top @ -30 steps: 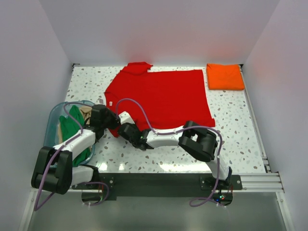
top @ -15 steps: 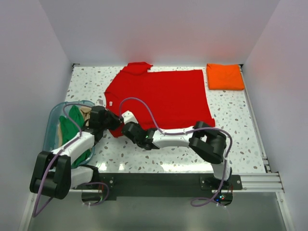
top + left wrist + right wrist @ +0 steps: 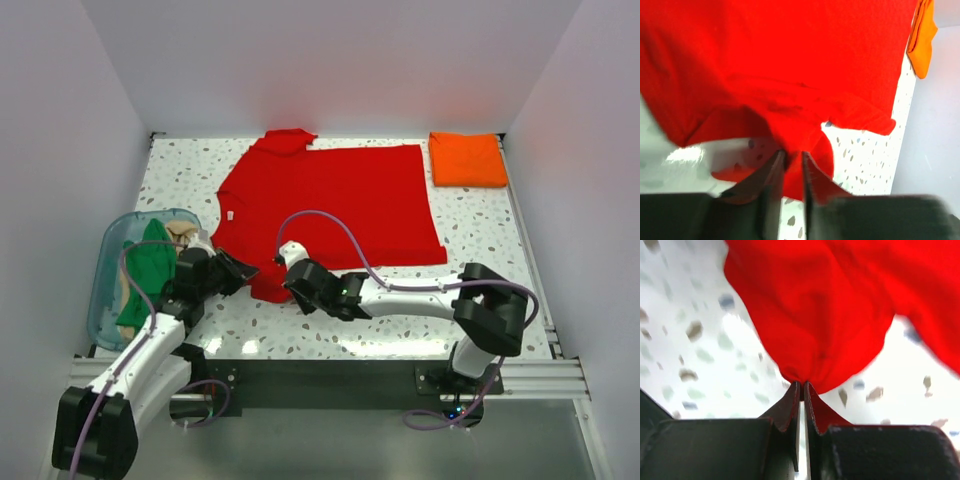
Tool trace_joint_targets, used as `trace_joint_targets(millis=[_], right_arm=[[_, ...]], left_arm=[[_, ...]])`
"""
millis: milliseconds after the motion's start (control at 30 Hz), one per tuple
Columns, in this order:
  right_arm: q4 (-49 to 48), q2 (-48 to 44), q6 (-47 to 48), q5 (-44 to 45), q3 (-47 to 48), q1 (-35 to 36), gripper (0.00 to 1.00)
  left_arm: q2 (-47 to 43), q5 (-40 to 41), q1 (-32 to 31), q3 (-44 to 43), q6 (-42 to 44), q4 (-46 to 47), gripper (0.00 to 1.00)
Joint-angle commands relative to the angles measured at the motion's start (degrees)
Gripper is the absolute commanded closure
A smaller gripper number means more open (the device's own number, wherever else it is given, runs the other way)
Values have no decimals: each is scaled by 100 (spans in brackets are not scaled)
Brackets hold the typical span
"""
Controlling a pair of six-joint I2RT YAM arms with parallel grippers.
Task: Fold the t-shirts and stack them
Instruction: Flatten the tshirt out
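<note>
The red t-shirt (image 3: 335,195) lies spread flat across the middle of the table, collar at the left side. Its near left corner (image 3: 266,284) is bunched and drawn toward the front edge. My left gripper (image 3: 243,270) holds that corner from the left. In the left wrist view its jaws (image 3: 792,154) stand only narrowly apart, with red cloth (image 3: 790,75) pinched between them. My right gripper (image 3: 288,283) is beside it on the right, and its fingers (image 3: 801,385) are shut on a gathered fold of red cloth (image 3: 820,315). An orange t-shirt (image 3: 467,159) lies folded at the far right corner.
A clear bluish tub (image 3: 104,290) stands at the left edge, holding a green shirt (image 3: 148,275) and a tan one (image 3: 183,236). The speckled table (image 3: 490,250) is walled on three sides. Purple cables loop over both arms.
Both arms have drawn back toward the near edge, dragging the shirt's near left corner with them. The right gripper has shut on the cloth. The left jaws have parted slightly.
</note>
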State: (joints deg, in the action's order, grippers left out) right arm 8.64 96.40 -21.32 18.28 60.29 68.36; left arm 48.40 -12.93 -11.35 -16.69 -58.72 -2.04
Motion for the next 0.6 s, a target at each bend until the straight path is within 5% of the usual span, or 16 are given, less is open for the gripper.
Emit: trace_joint_targets(millis=[0, 133, 267, 400, 567], right_arm=[[76, -551, -153, -510, -586, 28, 97], [-12, -912, -232, -651, -1071, 29, 95], [102, -1140, -276, -458, -1291, 28, 86], [348, -1263, -355, -177, -1301, 29, 72], [655, -1343, -399, 61, -1187, 28, 69]], left_arm=[[-462, -193, -42, 165, 185, -533, 71], [-1024, -297, -60, 219, 431, -1218, 53], [-1184, -351, -400, 183, 546, -1544, 51], [-1227, 734, -1139, -115, 178, -2385, 51], [-1562, 1284, -1703, -264, -210, -3020, 51]])
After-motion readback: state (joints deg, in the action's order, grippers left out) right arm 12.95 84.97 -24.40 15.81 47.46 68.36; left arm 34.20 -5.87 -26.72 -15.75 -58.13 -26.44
